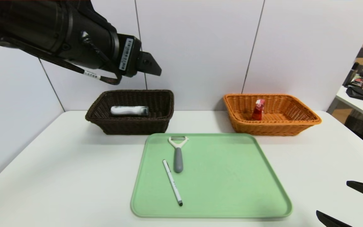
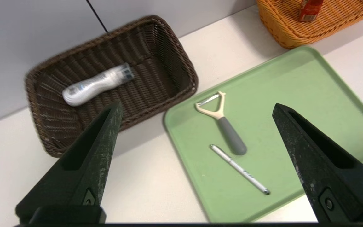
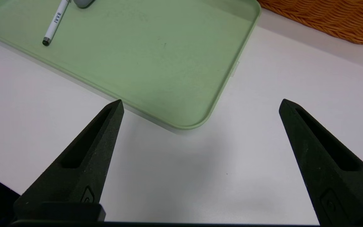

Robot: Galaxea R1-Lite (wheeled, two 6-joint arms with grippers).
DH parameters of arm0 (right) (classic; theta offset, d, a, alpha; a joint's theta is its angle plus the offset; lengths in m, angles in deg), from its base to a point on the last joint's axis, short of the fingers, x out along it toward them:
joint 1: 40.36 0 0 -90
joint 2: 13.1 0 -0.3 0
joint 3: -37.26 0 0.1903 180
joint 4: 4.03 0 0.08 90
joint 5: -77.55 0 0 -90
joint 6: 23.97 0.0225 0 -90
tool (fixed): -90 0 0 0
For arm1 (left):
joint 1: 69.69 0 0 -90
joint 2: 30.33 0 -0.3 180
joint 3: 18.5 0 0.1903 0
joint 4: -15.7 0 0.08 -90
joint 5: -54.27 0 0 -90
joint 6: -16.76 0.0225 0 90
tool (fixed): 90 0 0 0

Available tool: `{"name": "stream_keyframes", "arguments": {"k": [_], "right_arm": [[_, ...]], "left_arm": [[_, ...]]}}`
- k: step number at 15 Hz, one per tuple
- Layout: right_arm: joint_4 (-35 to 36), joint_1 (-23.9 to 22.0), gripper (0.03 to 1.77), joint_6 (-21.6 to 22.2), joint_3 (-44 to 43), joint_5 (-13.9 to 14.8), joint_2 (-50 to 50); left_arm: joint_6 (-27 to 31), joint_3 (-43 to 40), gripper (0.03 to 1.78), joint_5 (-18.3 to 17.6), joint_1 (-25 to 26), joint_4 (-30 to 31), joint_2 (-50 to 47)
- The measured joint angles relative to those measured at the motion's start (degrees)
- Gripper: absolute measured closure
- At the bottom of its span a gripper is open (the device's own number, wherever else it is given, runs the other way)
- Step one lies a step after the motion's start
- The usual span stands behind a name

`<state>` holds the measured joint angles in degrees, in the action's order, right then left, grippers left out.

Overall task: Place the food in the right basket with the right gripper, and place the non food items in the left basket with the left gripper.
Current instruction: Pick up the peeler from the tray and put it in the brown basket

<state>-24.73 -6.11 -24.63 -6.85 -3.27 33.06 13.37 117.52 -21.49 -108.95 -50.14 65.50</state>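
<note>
Positions are referenced to the green tray (image 1: 222,176). Beyond its far edge, toward the left, stands the dark brown basket (image 1: 106,119), containing a white-handled item with a clear end (image 1: 128,110) lying on its side. Beyond the tray's far edge, toward the right, stands the orange basket (image 1: 282,126), with a red packet (image 1: 258,109) inside. On the tray, in its left part, lie two things, apart from each other: the peeler (image 1: 178,157), grey handle toward the near edge and blade near the far edge, and the white pen (image 1: 172,181), nearer the near edge, set at a slant. The left gripper (image 2: 197,108) is raised above the table, beyond and to the left of the tray, jaws spread wide, holding nothing. The right gripper (image 3: 202,101) is over the white table (image 1: 74,176) by the tray's near right corner, likewise wide open and empty.
</note>
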Motion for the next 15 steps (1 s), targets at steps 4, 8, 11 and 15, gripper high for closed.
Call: {"name": "stream_keyframes", "arguments": {"k": [4,8,11,15], "right_arm": [[0.0,0.0,0.1,0.0,-0.1,0.0,0.0],[0.0,0.0,0.1,0.0,-0.1,0.0,0.0],[0.0,-0.1,0.1,-0.2,-0.2,0.0,0.0],[0.0,-0.1,0.1,-0.2,-0.3,0.1,0.0]], "left_arm": [[-10.5,0.4,0.12,1.8,-2.2,-3.8,4.3],[-20.4,0.5,0.12,1.5,-2.9,-8.2,8.3],[-23.8,0.5,0.12,1.3,-3.3,-8.7,11.2],[-27.1,0.5,0.12,0.3,-3.9,-8.6,15.3]]}}
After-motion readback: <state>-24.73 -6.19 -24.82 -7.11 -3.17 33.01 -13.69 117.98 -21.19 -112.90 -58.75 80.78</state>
